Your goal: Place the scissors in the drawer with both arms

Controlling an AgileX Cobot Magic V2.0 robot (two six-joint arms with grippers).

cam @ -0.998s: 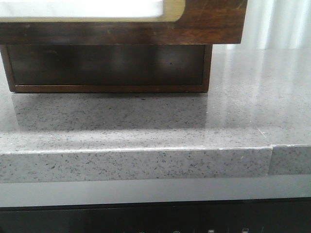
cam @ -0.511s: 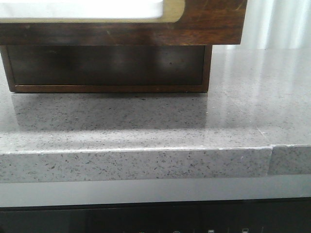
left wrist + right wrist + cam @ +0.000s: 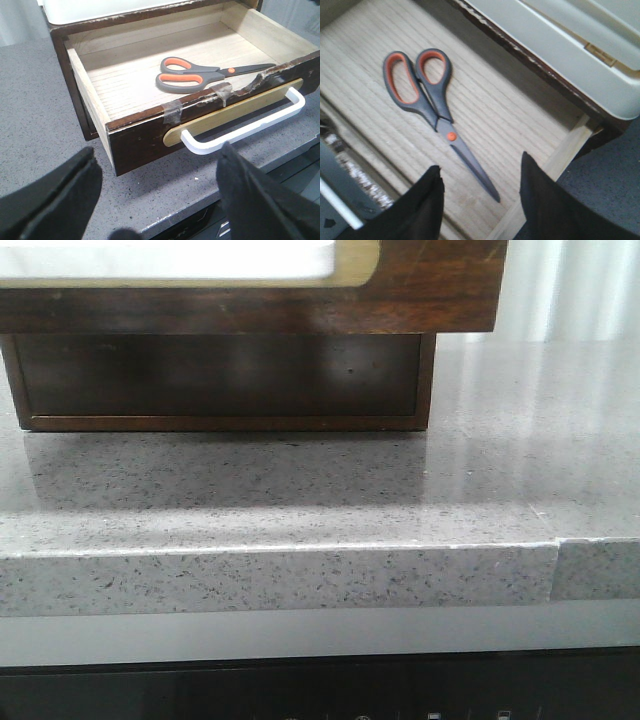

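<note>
The scissors point(image 3: 200, 75) lie flat on the pale wood floor of the pulled-out drawer point(image 3: 135, 142); they show closed in the right wrist view point(image 3: 427, 97) too. The drawer front is dark brown, with a tan plate and a white handle point(image 3: 250, 130). In the front view the drawer front's lower part point(image 3: 430, 290) shows at the top. My left gripper point(image 3: 157, 172) is open and empty, over the grey counter in front of the drawer front. My right gripper point(image 3: 480, 175) is open and empty, above the drawer floor near the blade tips.
The grey speckled counter point(image 3: 300, 490) has a front edge point(image 3: 280, 575) close to the drawer front. A dark cabinet body point(image 3: 220, 380) stands behind the drawer. A pale tray-like top point(image 3: 560, 55) sits above the drawer's back.
</note>
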